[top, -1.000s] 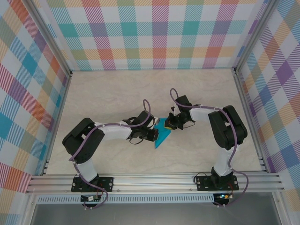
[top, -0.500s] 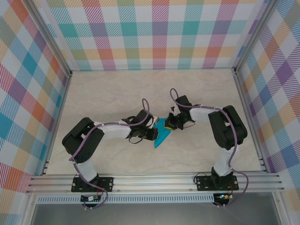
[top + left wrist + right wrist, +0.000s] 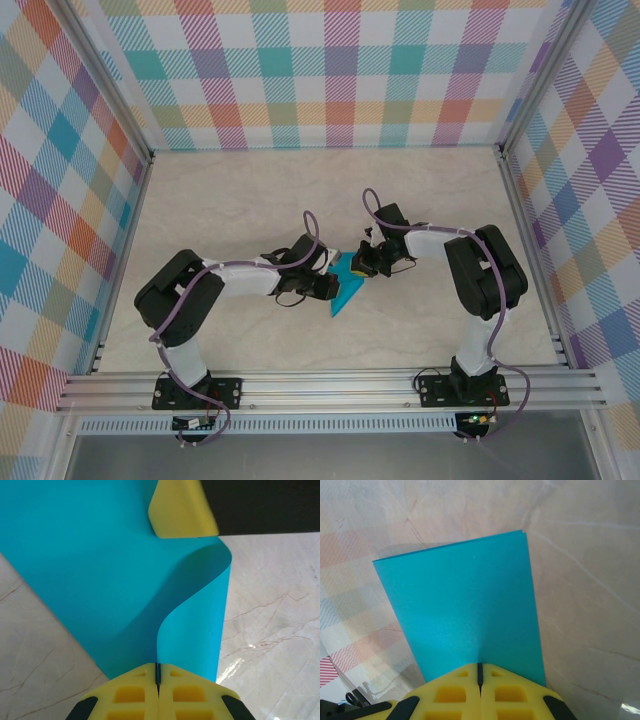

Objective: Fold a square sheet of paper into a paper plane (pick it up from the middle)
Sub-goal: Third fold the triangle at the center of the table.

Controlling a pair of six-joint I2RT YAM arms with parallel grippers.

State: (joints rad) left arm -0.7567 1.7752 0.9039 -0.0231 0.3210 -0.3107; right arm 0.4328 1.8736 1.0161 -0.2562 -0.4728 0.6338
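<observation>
- Plaid walls (image 3: 330, 70) ring a pale, marble-veined worktop (image 3: 250, 200). Seen from above, the sheet of paper (image 3: 345, 290) sits near the worktop's middle, between the two arms. The left pincer (image 3: 328, 287) is at its left edge and the right pincer (image 3: 362, 268) at its upper right.
- The two pincers work very near each other over a small sheet. If either one travels toward the other, they would likely knock together.
- In the left wrist view, the left pincer's yellow fingers (image 3: 140, 695) are pressed together on the paper's near edge. From there a loose layer bows up in an S-curve toward the right pincer's finger at the top.
- Flattening that bulge as it stands would probably set the crease wherever the curve collapses, off the intended line. Pulling the arms apart instead could tear the thin sheet or drag it out of one grip.
- In the right wrist view, the right pincer is clamped shut on the edge of the sheet, which stands away from it as a doubled rectangle. Two layers show at the far corner.
- That bite looks shallow, so a sideways tug might let the layers slip apart and spoil the alignment.
</observation>
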